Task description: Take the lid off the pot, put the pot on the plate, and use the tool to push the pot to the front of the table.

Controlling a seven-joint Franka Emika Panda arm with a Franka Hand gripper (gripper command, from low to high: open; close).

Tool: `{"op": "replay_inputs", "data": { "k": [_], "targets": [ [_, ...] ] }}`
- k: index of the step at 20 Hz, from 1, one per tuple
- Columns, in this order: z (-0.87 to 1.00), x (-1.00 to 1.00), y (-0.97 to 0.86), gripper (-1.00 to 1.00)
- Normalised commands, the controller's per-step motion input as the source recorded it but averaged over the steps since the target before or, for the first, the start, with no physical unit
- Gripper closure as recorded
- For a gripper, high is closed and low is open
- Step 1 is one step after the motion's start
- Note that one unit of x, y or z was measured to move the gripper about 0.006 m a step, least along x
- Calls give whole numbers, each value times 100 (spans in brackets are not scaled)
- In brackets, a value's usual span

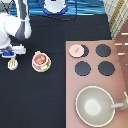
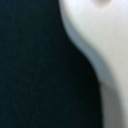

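The pinkish-tan pot stands uncovered, its reddish contents showing, on the cream-yellow plate at the left of the black table. The lid lies on the stove's upper left burner. The cream-white spatula tool lies on the table just left of the pot. My gripper hangs directly over the tool's handle end, very close to it. The wrist view is filled by the tool's pale body against the dark table.
The brownish-pink stove takes up the right side, with black burners. A large grey-beige sink with a faucet sits at the stove's bottom right.
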Motion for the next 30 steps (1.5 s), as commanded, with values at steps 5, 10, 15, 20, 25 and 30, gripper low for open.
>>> {"op": "replay_inputs", "data": {
  "k": [5,10,15,20,25,30],
  "targets": [
    [6,-7,-19,100],
    [3,-3,-21,100],
    [6,0,-15,100],
    [10,0,-8,100],
    [44,-23,14,100],
    [63,-92,51,100]
  ]
}}
